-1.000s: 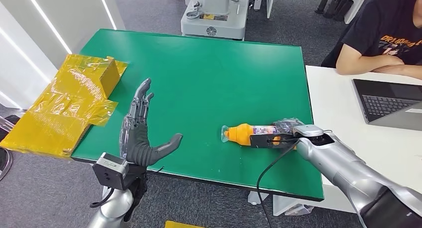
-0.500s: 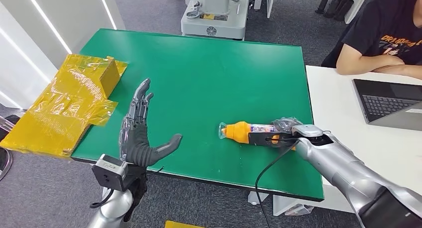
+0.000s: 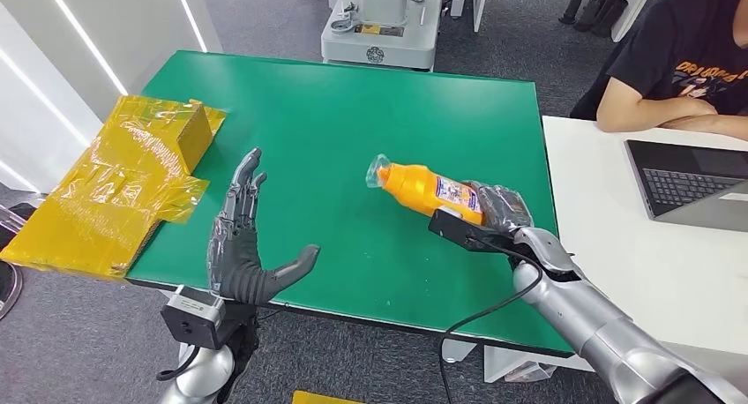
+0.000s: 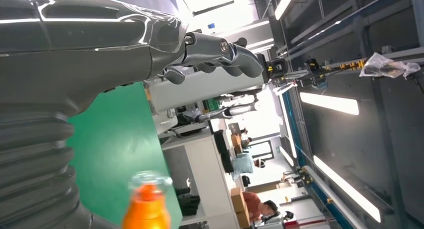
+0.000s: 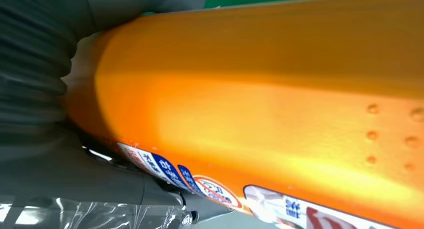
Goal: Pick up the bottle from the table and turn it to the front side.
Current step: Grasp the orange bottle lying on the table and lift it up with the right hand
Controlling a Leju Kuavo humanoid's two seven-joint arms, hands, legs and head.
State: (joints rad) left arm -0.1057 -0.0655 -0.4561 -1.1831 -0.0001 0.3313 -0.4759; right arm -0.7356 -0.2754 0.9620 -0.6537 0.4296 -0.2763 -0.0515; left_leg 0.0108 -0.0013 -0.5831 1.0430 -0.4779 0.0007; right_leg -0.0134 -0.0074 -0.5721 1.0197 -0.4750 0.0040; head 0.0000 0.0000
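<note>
An orange bottle (image 3: pixel 422 189) with a clear cap and a printed label hangs tilted above the green table (image 3: pixel 353 122), cap pointing left and away. My right hand (image 3: pixel 496 212) grips its base end. Up close, the right wrist view has the orange body (image 5: pixel 280 94) and label edge against the grey thumb. My left hand (image 3: pixel 243 250) stands at the table's near left edge with its fingers spread and nothing in it. The left wrist view catches the bottle's cap (image 4: pixel 147 199) past that hand (image 4: pixel 100 44).
Yellow wrapped packages (image 3: pixel 132 175) lie over the table's left edge. A white desk (image 3: pixel 617 228) adjoins on the right with a laptop (image 3: pixel 692 182); a person (image 3: pixel 679 60) in a black shirt leans on it. A grey machine base (image 3: pixel 379 33) stands beyond the far edge.
My right hand has lifted the bottle off the table and swung it so the cap points up and away. The left hand sank slightly.
</note>
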